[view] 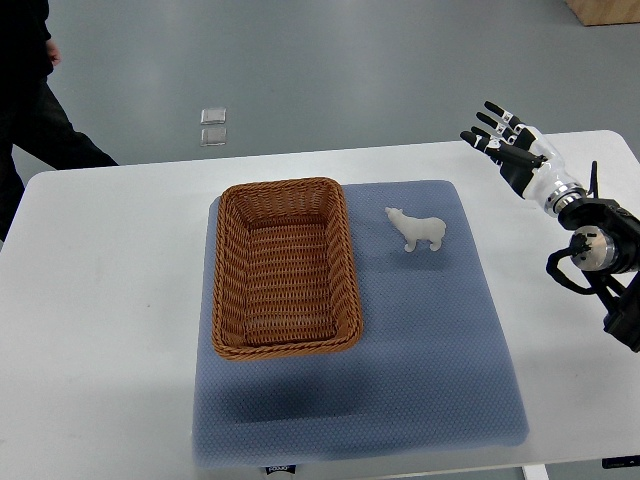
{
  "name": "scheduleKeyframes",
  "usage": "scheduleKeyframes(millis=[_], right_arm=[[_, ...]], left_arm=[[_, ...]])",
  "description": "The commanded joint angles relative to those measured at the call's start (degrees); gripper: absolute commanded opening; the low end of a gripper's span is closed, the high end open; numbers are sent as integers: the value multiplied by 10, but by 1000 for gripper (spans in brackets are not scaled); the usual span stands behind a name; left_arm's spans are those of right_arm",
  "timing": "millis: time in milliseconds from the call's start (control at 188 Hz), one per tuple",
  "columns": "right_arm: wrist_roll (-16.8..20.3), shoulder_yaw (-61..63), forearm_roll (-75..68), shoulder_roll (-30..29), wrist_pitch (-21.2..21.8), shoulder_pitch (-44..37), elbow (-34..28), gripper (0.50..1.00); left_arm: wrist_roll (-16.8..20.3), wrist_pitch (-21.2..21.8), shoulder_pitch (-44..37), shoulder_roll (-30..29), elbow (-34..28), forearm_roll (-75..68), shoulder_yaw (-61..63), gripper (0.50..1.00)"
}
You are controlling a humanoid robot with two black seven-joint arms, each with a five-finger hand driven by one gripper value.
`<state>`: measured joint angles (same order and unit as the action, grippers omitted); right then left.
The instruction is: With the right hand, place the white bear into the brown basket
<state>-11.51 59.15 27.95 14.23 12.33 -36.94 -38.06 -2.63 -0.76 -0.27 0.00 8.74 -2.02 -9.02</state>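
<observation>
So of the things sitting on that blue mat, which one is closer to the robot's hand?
The white bear. It stands on the mat's right part, toward the right hand; the brown basket sits farther left, beyond the bear.

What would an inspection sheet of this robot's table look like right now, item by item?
Surface: white table with a blue mat laid on it.
Job's things: brown basket on the mat's left part, nothing inside; white bear standing on the mat just right of the basket, apart from it.
Clutter: nothing seen on the table.
Hands: right hand over the table's far right corner, fingers spread, holding nothing, well clear of the bear; left hand not in view.
Cables: thin black ones at the right wrist.
Surroundings: grey floor, a person in dark clothes at far left.
</observation>
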Motion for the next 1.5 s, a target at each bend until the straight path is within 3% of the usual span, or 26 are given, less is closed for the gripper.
scheduleKeyframes(millis=[0, 1494], right_arm=[[0, 0, 0, 0, 1, 0, 0, 924], [1, 0, -1, 9, 8, -1, 0, 926]], left_arm=[[1, 0, 0, 0, 1, 0, 1, 1000], [1, 0, -1, 0, 0, 0, -2, 1000]])
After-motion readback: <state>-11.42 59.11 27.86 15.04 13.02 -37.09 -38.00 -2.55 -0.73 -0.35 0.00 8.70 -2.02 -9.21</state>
